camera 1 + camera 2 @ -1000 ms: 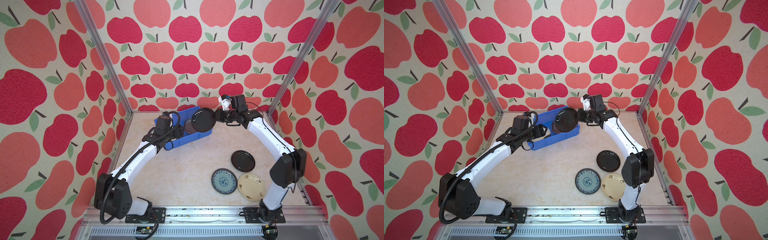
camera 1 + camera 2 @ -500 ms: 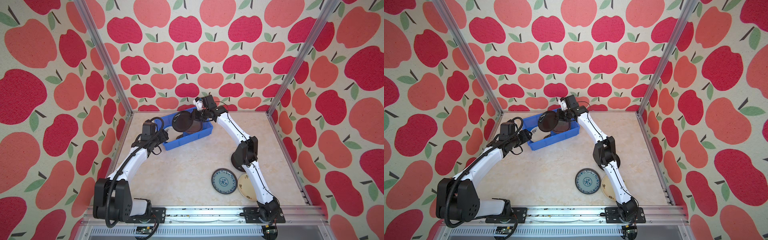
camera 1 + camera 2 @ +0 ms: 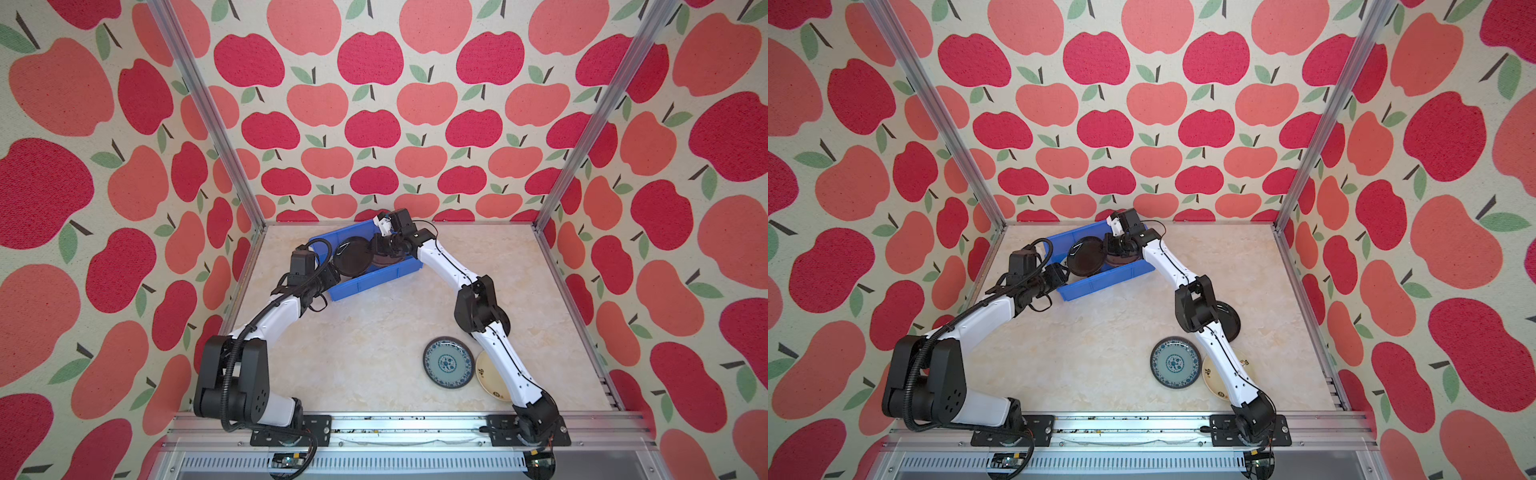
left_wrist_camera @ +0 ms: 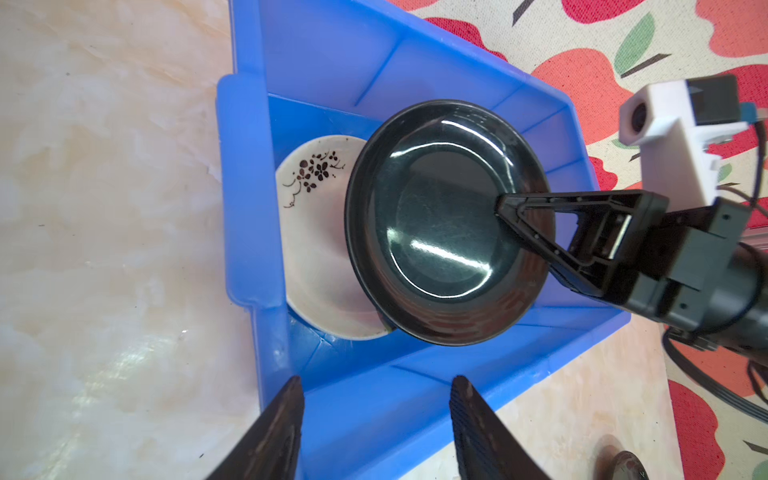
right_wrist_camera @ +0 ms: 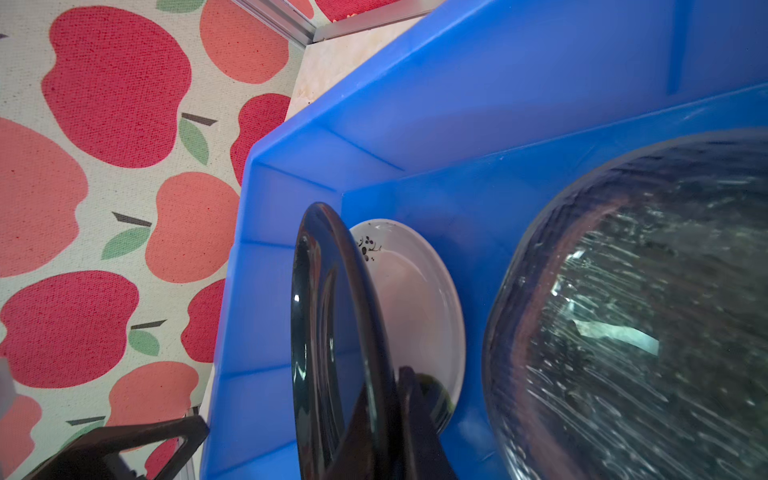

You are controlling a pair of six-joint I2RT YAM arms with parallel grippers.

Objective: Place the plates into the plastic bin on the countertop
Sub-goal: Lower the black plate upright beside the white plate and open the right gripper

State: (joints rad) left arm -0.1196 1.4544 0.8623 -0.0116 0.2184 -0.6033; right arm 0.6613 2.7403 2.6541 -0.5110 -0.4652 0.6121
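Over the bin [image 4: 249, 208], black plate [image 4: 424, 195]

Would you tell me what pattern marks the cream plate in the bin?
The cream plate bears a dark flower sprig near its rim; left wrist view.

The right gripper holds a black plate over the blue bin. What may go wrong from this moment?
1. The right gripper pinches the black plate only at its rim, above the cream floral plate; a slip or an early release may knock them together.
2. The left gripper stands open close to the wall of the plastic bin; it might push the bin during the placing.
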